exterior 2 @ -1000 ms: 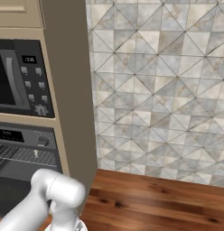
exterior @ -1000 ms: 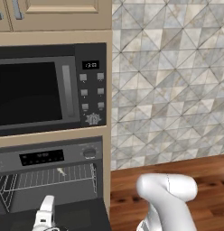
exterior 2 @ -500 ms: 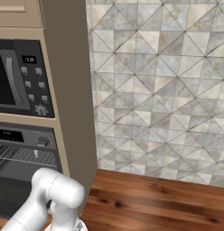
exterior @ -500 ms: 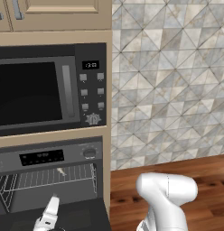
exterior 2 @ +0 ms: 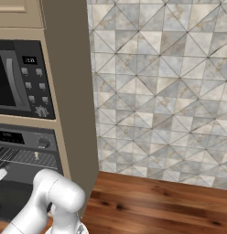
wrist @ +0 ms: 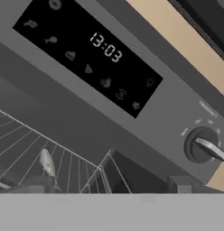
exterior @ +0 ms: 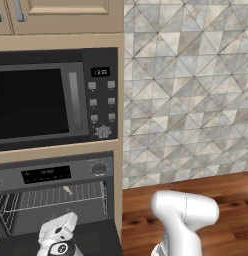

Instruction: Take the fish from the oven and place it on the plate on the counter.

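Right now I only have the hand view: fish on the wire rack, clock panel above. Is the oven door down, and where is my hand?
Observer: The door is down. The left base view has the gripper over it, jaws open, in front of the oven and short of the rack.
Operator: Where across the rack is the fish?
Observer: The fish lies right of the rack's middle, seemingly toward the back.
Operator: What is to the oven's right?
Observer: The counter starts just past the oven's cabinet column, below the tiled wall.
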